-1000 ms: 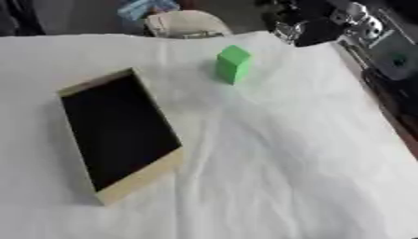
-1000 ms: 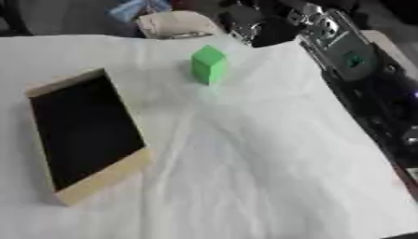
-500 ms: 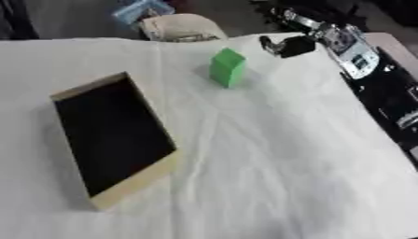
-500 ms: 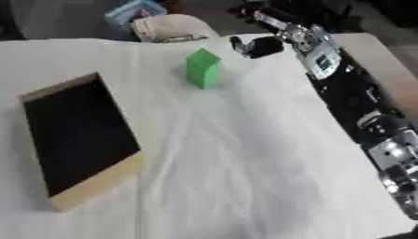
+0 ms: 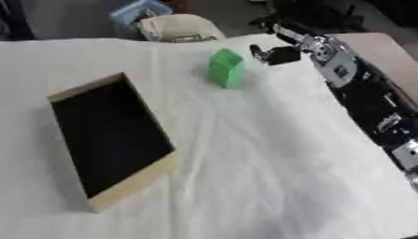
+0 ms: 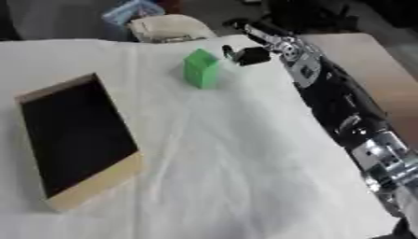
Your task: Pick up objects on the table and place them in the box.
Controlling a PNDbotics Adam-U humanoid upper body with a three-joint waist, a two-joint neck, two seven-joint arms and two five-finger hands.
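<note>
Right hand (image 5: 277,54): beside the green block (image 5: 225,68), holding nothing; finger spread unclear.
Block: probably light, rigid; grasp opposite side faces.

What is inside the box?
Nothing shows inside the box: only its dark bottom. The green block stands outside on the cloth. The near wall hides a strip of the bottom.
</note>
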